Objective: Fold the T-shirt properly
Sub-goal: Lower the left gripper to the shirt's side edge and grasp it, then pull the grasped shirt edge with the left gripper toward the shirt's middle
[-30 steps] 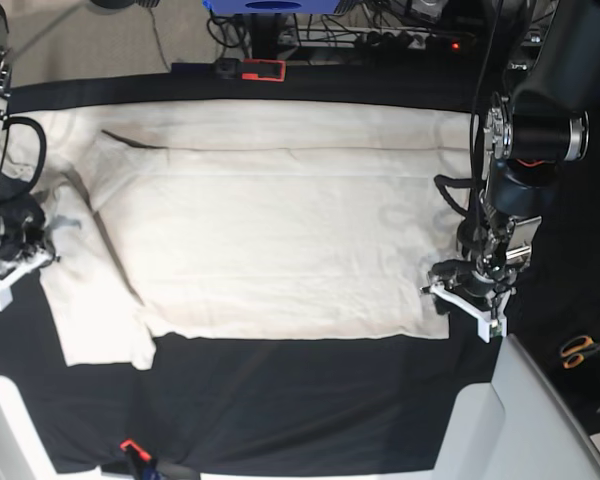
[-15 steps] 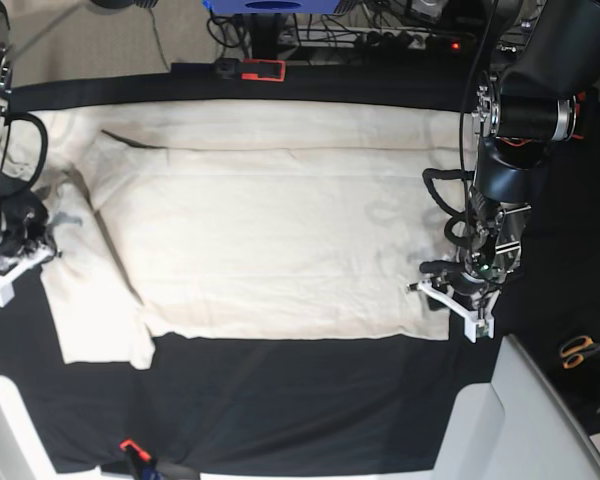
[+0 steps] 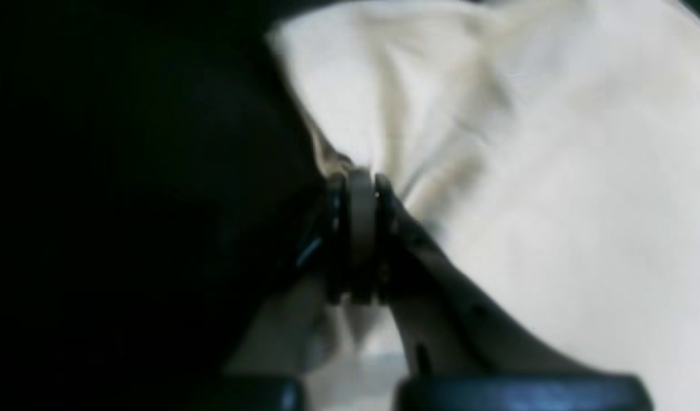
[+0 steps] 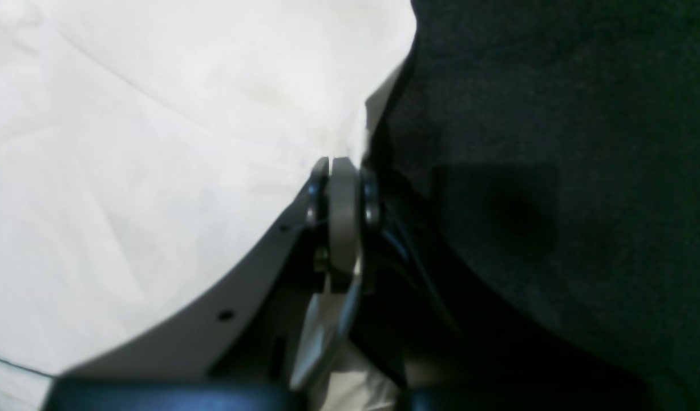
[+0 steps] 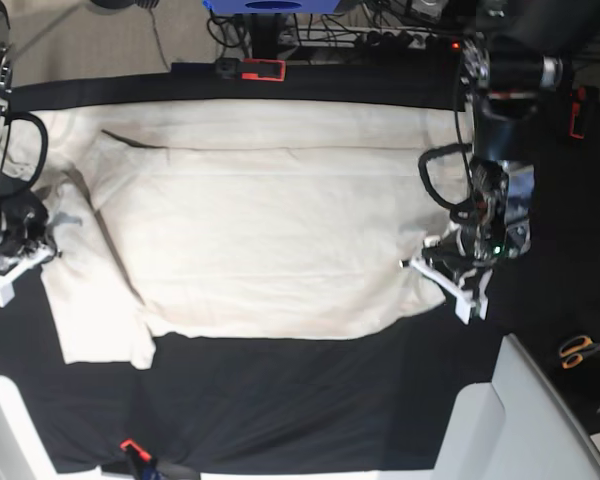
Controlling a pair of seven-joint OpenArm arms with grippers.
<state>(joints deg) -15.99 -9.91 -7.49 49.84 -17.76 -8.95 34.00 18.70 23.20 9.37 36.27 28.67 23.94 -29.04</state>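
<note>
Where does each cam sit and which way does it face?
Base: overhead, looking down on the T-shirt spread on the black table; both arms show.
Left wrist: on the left arm, looking along the left gripper, shut on a shirt fold.
Right wrist: on the right arm, looking along the right gripper, shut at the shirt's edge.
Shared: the shirt and table appear in all three views.

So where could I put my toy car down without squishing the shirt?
On the bare black cloth in front of the T-shirt. The right side is crowded: the left end effector pinches the shirt there, and scissors lie nearby.
</note>
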